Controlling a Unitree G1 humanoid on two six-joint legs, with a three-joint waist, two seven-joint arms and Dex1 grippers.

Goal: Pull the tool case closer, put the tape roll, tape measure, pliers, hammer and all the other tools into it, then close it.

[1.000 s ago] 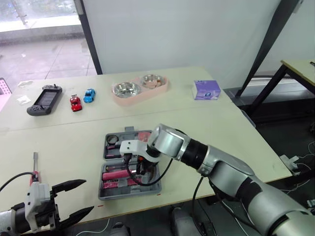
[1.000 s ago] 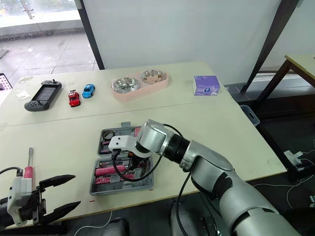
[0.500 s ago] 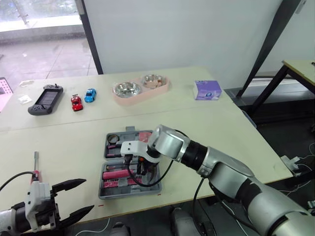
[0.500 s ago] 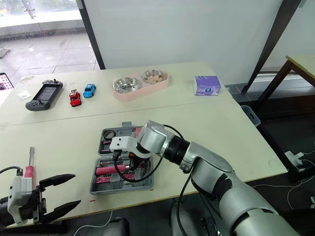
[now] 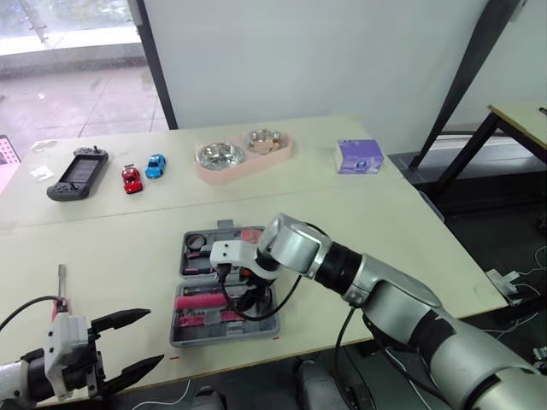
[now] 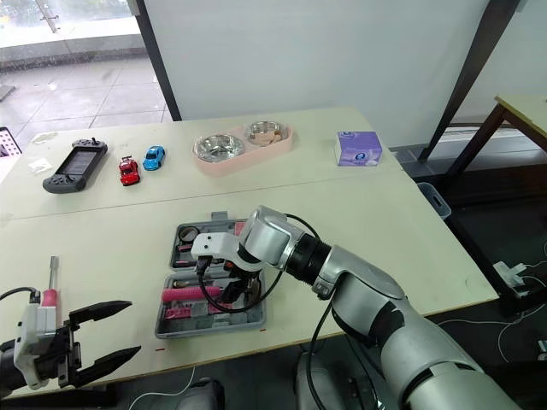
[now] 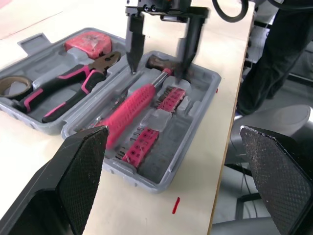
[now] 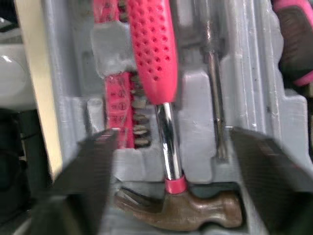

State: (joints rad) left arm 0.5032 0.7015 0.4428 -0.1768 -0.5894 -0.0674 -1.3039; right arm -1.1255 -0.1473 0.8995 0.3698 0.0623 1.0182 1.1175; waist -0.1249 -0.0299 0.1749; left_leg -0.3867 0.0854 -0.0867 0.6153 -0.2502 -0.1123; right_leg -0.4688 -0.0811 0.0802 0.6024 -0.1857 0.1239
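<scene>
The grey tool case [image 5: 267, 323] lies open near the table's front edge. Its lid half holds the tape roll [image 7: 12, 85], the red tape measure [image 7: 90, 39] and the pink-handled pliers [image 7: 73, 83]. The hammer [image 8: 151, 44] with the pink grip lies in the case's near half beside rows of bits. My right gripper [image 7: 161, 58] hangs open just above the hammer's head [image 8: 195, 208], one finger on each side, not touching it. My left gripper [image 5: 152, 337] is open and empty at the front left edge. A pink-handled screwdriver [image 6: 51, 278] lies on the table beside it.
Along the far side of the table sit a game controller [image 5: 77, 173], a red toy car [image 5: 131, 179], a blue toy car [image 5: 155, 166], a pink double bowl [image 5: 244, 154] and a purple tissue box [image 5: 359, 156]. The table's front edge runs just below the case.
My right gripper has gone from shut to open, letting go of the hammer, which now rests in the case. The left arm has stayed where it was.
</scene>
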